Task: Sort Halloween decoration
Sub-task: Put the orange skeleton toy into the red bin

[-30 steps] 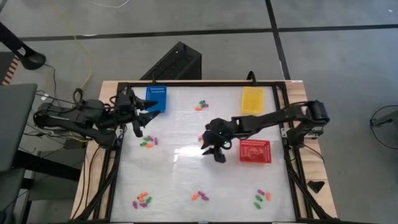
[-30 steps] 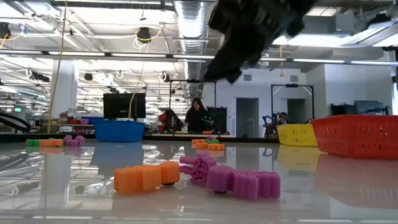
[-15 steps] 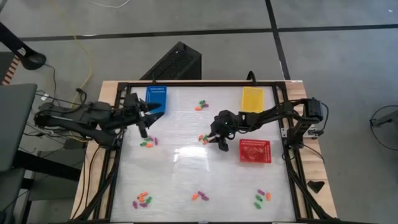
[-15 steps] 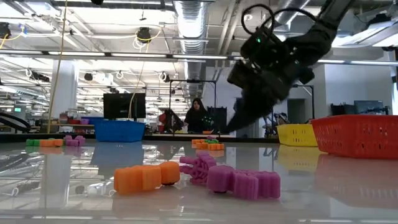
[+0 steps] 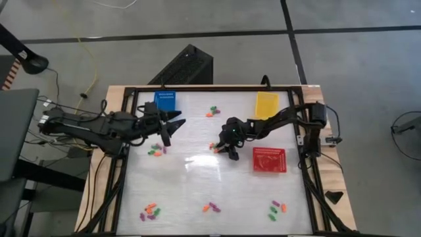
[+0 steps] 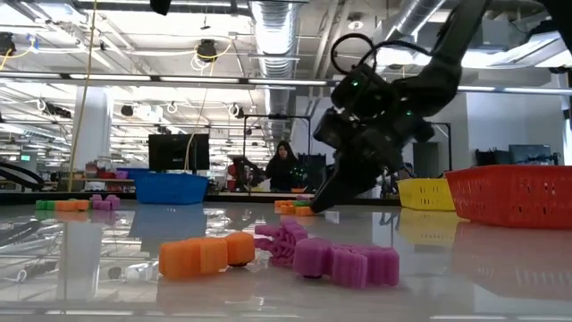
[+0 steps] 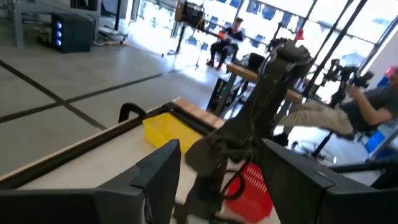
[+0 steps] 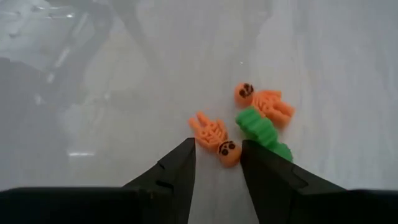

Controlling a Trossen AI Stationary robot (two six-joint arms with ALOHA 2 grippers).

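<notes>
**Right gripper poised over a cluster of small figures near the middle of the table**

High view: the white table (image 5: 197,191) carries several scattered groups of Halloween decoration. One cluster (image 5: 214,146) lies near the table's centre; others sit near the far edge (image 5: 213,111), toward the left edge (image 5: 156,151), in the near left corner (image 5: 151,211), along the near edge (image 5: 211,207) and toward the near right corner (image 5: 277,209). A blue basket (image 5: 165,101) stands at the far left corner, a yellow basket (image 5: 267,104) at the far edge toward the right, and a red basket (image 5: 270,159) close to the right edge.

The right gripper (image 5: 227,149) reaches in from the right edge and hangs just above the central cluster. In the right wrist view its fingers (image 8: 177,165) stand partly apart, a narrow gap, with an orange skeleton piece's head between their tips; the rest of it lies just ahead of the gap, beside a second orange piece (image 8: 264,102) and a green piece (image 8: 261,132) touching it. The low view shows the same gripper (image 6: 323,199) tilted down, its tips close to the tabletop.

The left gripper (image 5: 172,128) extends from the left edge, between the blue basket and the left cluster, its fingers (image 7: 155,174) partly open and empty. People sit in the room behind.
</notes>
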